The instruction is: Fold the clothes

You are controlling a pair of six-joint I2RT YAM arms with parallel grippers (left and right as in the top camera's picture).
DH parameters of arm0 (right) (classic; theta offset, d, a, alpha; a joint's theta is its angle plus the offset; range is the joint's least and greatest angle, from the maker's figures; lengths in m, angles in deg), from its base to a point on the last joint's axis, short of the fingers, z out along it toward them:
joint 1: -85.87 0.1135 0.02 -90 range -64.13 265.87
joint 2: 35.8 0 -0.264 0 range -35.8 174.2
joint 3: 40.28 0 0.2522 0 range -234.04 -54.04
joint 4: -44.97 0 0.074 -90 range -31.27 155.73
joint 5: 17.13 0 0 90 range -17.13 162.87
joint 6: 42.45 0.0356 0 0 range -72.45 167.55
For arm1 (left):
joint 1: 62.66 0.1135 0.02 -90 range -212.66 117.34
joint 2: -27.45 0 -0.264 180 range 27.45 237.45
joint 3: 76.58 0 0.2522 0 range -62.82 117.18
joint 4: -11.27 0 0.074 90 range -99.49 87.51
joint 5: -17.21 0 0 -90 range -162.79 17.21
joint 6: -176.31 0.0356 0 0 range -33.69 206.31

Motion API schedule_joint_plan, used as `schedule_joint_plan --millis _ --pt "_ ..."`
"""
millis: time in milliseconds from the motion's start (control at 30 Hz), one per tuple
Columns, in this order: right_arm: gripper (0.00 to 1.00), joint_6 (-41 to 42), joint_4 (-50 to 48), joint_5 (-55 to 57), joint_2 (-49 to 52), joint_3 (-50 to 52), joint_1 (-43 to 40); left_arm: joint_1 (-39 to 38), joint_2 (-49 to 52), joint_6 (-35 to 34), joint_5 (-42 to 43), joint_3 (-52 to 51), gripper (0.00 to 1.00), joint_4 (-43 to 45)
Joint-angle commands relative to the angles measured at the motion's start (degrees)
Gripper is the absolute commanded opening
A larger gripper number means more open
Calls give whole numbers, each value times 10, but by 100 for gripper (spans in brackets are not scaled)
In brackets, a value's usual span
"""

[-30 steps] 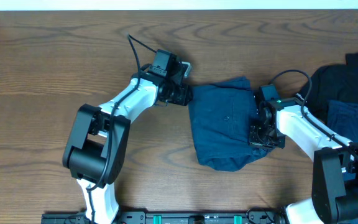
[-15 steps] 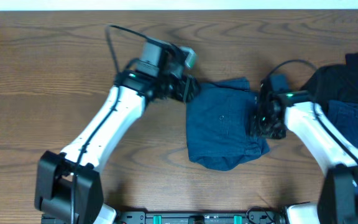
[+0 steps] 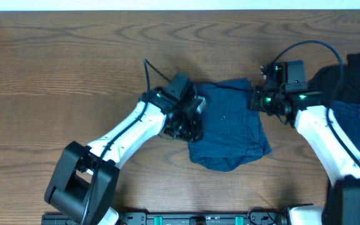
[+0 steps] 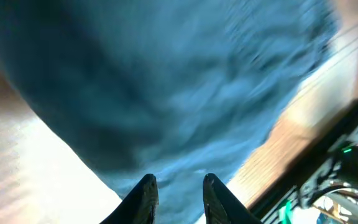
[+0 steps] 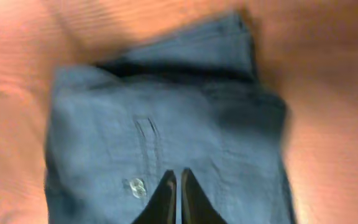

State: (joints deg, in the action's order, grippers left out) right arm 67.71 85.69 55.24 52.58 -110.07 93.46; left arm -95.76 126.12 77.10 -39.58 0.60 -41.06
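Since half a second ago, left gripper [image 3: 191, 123] has pulled back from the upper-left corner to the left edge of the denim shorts [image 3: 230, 128]. Its fingers [image 4: 145, 194] stand narrowly apart (pinching cloth or not: cannot tell, view blurred). Shorts lie bunched on the tabletop [image 3: 55, 75], between both arms. At their far right corner sits the right gripper [image 3: 255, 100], fingers [image 5: 165, 198] pressed together over the denim. Black garment [image 3: 349, 78] lies beyond, at the right edge.

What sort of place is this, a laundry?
Probably a robotics test bench rather than a laundry: a left arm and a right arm reach over a wooden table with denim shorts and a heap of dark clothes.
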Motion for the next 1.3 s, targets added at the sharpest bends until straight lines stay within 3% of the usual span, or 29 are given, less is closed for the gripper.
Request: schedule_joint_plan --millis 0,167,367,567,733,900,1033,1267 --pt "1 40 -44 -34 52 30 13 -14 8 -15 -7 -47 27 24" --pt "1 77 -101 11 152 35 13 -16 9 -65 -32 -113 27 43" --pt "1 78 -108 20 192 35 -3 -11 9 -66 -79 -132 26 3" --pt "12 -15 -79 -83 135 27 -24 14 -13 -65 -80 -94 26 -37" --pt "16 -27 10 -124 22 25 -43 33 -81 -45 -80 -34 27 -54" --pt "14 -24 140 -111 -70 25 -45 34 -138 -38 -78 -16 27 55" --pt "10 0 244 -59 -81 27 -45 31 -118 -20 -67 -16 27 152" --pt "7 11 183 -41 -66 93 -42 31 6 -8 -57 -16 27 235"
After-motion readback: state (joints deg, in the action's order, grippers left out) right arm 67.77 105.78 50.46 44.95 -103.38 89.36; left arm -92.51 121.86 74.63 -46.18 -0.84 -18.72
